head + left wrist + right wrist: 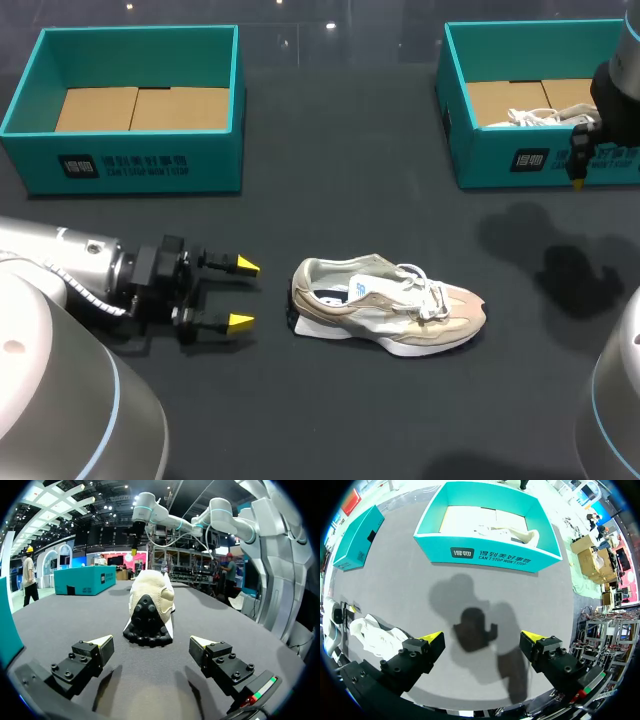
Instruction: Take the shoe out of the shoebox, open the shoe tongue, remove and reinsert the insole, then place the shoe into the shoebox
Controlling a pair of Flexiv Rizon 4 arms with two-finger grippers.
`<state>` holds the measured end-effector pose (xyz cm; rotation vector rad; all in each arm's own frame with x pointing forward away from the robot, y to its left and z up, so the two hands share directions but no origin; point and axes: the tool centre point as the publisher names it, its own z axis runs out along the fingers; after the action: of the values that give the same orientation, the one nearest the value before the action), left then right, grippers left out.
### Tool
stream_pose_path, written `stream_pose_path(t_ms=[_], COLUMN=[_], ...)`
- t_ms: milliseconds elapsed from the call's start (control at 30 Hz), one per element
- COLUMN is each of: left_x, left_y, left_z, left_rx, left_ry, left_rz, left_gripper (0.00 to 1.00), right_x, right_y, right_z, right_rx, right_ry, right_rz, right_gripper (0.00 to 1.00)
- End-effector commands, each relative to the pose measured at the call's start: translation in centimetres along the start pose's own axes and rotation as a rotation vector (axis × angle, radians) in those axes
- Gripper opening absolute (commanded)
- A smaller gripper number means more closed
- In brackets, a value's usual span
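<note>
A beige and white shoe [390,305] lies on its sole in the middle of the dark table, toe to the right, with its tongue and laces loose. My left gripper [240,293] hovers open just left of the heel. From the left wrist, the heel [148,611] sits a short way ahead of the open gripper [152,647], with nothing between the fingers. My right gripper [578,175] hangs open high over the bare table in front of the right teal shoebox [540,160]. It [482,640] holds nothing, with that shoebox [485,555] ahead and the shoe [375,630] off to one side.
A second teal shoebox [130,165] with a cardboard floor stands at the back left. A white laced item [530,117] lies inside the right shoebox. My right arm's shadow [560,265] falls on the table right of the shoe.
</note>
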<state>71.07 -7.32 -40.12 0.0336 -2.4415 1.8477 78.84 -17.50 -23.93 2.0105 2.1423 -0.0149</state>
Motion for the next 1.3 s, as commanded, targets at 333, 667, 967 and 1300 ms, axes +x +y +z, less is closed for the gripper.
stream_pose_path(t_ms=[333, 667, 967, 1300], left_x=[-1.4, -1.1, -0.9, -0.8], left_y=[0.2, 0.1, -0.2, -0.5], left_z=[2.9, 4.9, 5.7, 6.9], left_rx=[0.038, 0.043, 0.051, 0.058], left_ry=[0.004, 0.043, 0.065, 0.096], left_rz=[-0.037, -0.039, -0.036, -0.032], left_gripper=[1.0, 1.0, 1.0, 1.0], right_x=[0.0, 0.0, 0.0, 0.0], right_y=[-0.1, -0.1, -0.1, -0.1], right_z=[0.0, 0.0, 0.0, 0.0], right_rx=[-0.001, -0.001, -0.001, -0.001], right_ry=[-0.001, -0.001, -0.001, -0.001], right_rz=[0.001, 0.001, 0.001, 0.001], right_gripper=[1.0, 1.0, 1.0, 1.0])
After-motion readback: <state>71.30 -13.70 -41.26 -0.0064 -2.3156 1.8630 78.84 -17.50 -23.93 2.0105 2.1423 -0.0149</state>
